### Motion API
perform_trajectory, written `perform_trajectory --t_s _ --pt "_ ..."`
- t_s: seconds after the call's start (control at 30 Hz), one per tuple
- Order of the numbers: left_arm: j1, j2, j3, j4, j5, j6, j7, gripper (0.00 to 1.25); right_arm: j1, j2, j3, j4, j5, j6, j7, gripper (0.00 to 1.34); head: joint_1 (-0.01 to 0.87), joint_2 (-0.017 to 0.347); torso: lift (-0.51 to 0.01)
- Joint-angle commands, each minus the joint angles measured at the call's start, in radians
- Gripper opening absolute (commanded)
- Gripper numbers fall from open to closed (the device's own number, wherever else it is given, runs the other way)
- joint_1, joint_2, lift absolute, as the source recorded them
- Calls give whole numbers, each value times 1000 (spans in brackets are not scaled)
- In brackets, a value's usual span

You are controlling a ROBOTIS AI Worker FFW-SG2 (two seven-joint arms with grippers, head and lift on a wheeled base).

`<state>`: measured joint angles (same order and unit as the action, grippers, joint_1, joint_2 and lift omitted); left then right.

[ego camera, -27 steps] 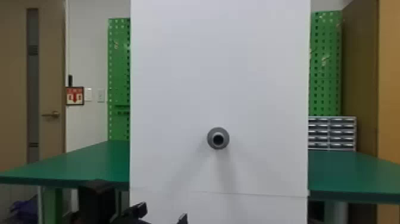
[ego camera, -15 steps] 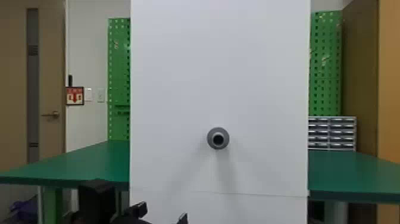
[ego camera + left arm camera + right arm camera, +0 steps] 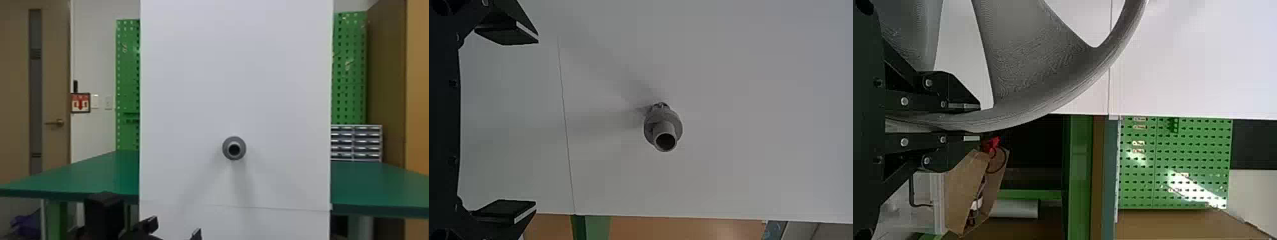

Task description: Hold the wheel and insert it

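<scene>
Right gripper (image 3: 975, 122) pinches the rim of the gray wheel (image 3: 1018, 55), one flat black finger on each face of it; the wheel's curved rim and broad spokes stretch out past the fingertips, in front of the white panel (image 3: 236, 79) in the right wrist view. Left gripper (image 3: 175, 229) sits low in the head view, its fingers spread wide apart, below and to the left of the gray shaft (image 3: 226, 148). That shaft sticks out from the upright panel, with a round collar and a hollow end pointing toward the robot. Behind the panel, the green table (image 3: 79, 178) extends on both sides, with a small-drawer cabinet (image 3: 356, 143) at the right beside a green pegboard (image 3: 349, 79).
</scene>
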<state>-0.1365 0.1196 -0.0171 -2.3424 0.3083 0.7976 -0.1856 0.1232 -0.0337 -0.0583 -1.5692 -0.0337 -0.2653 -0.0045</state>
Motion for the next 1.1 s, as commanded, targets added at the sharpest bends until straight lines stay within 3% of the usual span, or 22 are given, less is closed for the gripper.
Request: perform_trajectory --t_s 0.0,0.4,0.8,1.07 --pt "0 0 0 0 0 0 0 1134 0 0 2 0 0 1 0 95 12 152 -473" --pt "0 0 0 0 0 0 -2 1134 -8 5 -5 -68 0 81 0 95 12 152 -473" --pt "0 0 2 0 0 0 0 1134 -46 31 -28 -255 38 308 0 95 12 152 -473" --pt "2 0 2 0 0 0 0 1134 -83 31 -34 -385 41 480 0 95 12 152 -473"
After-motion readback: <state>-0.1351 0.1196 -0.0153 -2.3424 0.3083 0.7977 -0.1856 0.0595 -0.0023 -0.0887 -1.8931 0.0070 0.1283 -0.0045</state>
